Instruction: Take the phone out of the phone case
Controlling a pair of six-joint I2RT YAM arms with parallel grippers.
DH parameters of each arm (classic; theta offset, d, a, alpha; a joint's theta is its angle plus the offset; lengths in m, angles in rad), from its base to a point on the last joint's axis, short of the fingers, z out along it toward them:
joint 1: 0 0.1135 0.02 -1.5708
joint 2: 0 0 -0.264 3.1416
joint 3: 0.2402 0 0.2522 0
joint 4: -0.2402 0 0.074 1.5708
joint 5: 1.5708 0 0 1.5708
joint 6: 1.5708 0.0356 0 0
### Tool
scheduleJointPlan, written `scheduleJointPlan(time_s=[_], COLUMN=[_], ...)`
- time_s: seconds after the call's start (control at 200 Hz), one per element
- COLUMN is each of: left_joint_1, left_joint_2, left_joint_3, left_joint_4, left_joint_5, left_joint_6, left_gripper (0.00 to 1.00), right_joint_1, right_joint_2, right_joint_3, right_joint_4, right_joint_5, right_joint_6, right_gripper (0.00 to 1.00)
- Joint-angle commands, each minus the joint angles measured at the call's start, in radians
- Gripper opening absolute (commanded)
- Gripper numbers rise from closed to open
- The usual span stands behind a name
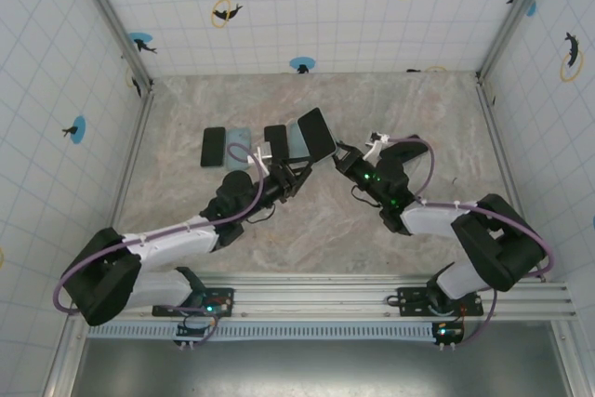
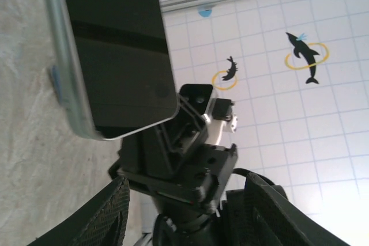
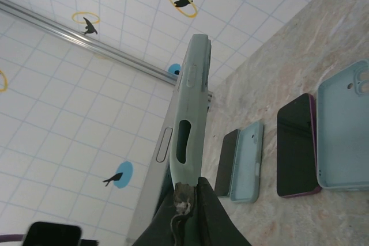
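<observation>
The phone (image 1: 318,131) is held up above the table, dark screen showing, still sitting in its pale green phone case (image 3: 191,108). Its silver edge (image 3: 163,145) stands a little out of the case along one side. My right gripper (image 3: 195,191) is shut on the lower corner of the case, and it shows right of the phone (image 1: 340,158). The phone's dark screen (image 2: 115,50) fills the upper left of the left wrist view. My left gripper (image 2: 184,217) is open just below the phone, with nothing between its fingers (image 2: 106,217); it sits low and left of the phone (image 1: 290,174).
On the table behind lie a black phone (image 3: 229,162), a light blue case (image 3: 248,162), another black phone (image 3: 297,145) and a second light blue case (image 3: 346,131), in a row at left centre (image 1: 238,148). Tiled walls close in three sides.
</observation>
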Motion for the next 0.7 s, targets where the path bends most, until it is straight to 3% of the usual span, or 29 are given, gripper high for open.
scheduleJointPlan(time_s=[0.0, 0.34, 0.696], left_joint_1=[-0.018, -0.04, -0.04], left_joint_2=[0.028, 0.177, 0.236], left_joint_3=[0.02, 0.006, 0.025], left_joint_4=[0.096, 0.339, 0.385], left_joint_5=[-0.057, -0.05, -0.059], left_joint_6=[-0.03, -0.138, -0.16], left_gripper=[0.54, 0.52, 0.51], right_joint_1=[0.009, 0.017, 0.02], right_joint_2=[-0.025, -0.03, -0.04], right_joint_3=[0.058, 0.058, 0.044], right_joint_4=[0.067, 0.088, 0.105], right_joint_5=[0.054, 0.047, 0.032], right_joint_6=[-0.037, -0.049, -0.046], right_gripper=[0.0, 0.0, 0.0])
